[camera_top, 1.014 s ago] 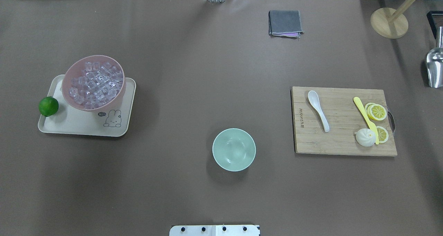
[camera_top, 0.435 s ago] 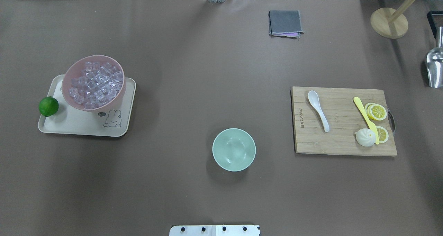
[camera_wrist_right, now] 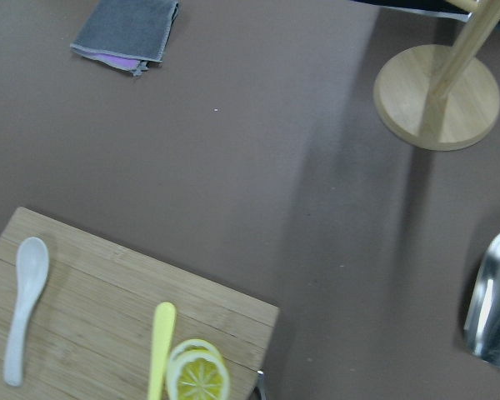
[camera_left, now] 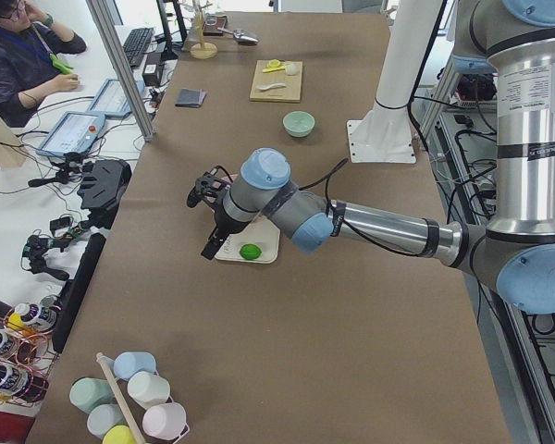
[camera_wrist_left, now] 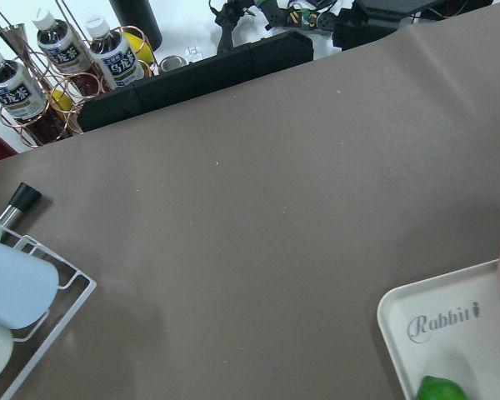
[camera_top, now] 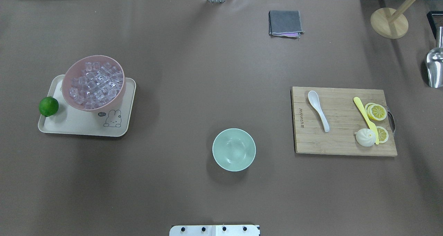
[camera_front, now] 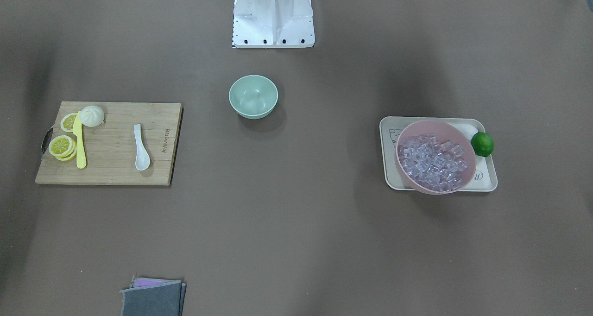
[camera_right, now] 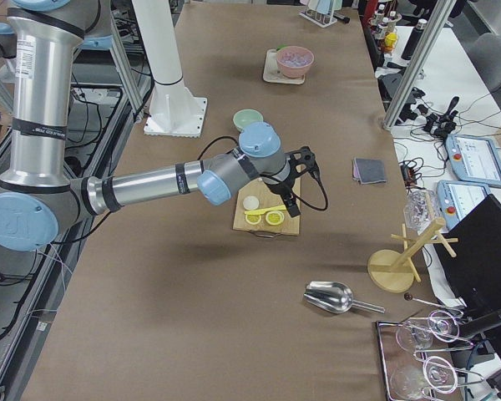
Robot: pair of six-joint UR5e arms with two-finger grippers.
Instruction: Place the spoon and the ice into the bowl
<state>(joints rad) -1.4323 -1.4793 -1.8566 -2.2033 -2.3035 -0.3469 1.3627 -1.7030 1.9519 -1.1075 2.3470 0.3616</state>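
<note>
Mint-green bowl (camera_top: 234, 149) stands just before the robot's base. To the robot's right of this bowl, well apart, the spoon (camera_top: 318, 110) lies on a wooden board (camera_top: 342, 142). To the robot's left of the bowl, also well apart, the ice (camera_top: 95, 85) fills a pink bowl (camera_top: 114, 102) on a tray (camera_top: 76, 127). The right gripper (camera_right: 285, 199) hangs near the board, the left gripper (camera_left: 210, 248) near the tray. Their claws are apart.
</note>
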